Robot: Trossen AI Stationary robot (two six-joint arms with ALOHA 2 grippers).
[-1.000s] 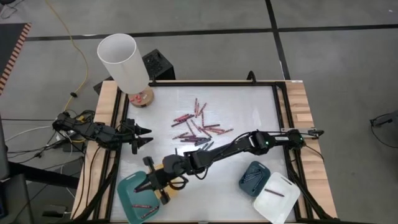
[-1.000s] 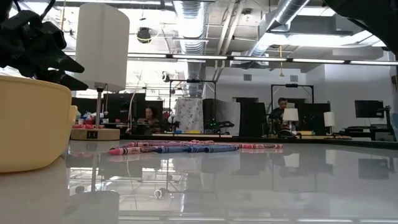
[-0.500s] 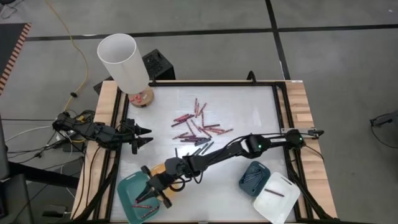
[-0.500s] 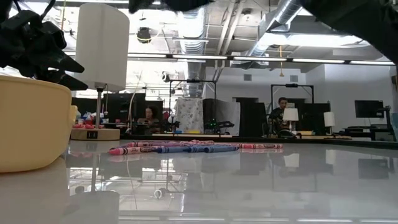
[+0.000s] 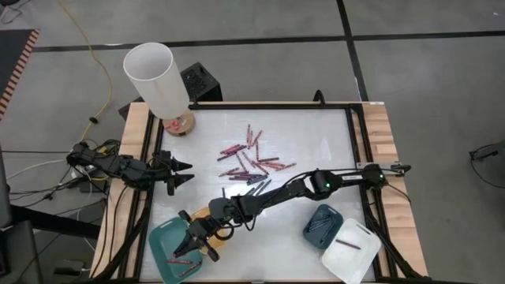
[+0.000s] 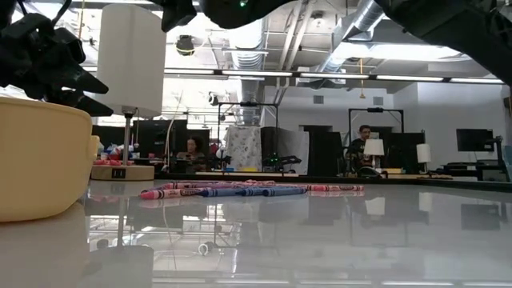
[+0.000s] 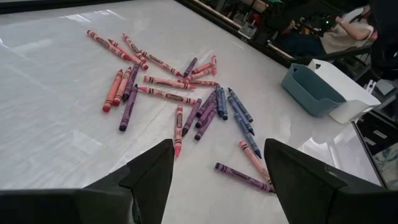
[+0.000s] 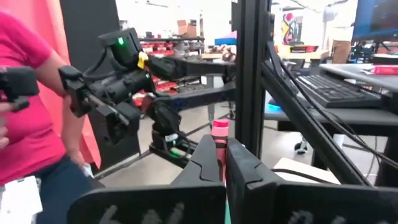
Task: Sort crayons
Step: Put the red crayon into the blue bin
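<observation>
Red, pink, purple and dark blue crayons on glossy white table; teal tray at seven o'clock; darker blue tray beside white tray at five o'clock.

Setting: grey floor crossed by dark seam lines; white glossy counter with wooden side rails; white-shaded lamp at one corner. Beyond: exposed ceiling ducts, strip lighting, desks, monitors, seated people.
</observation>
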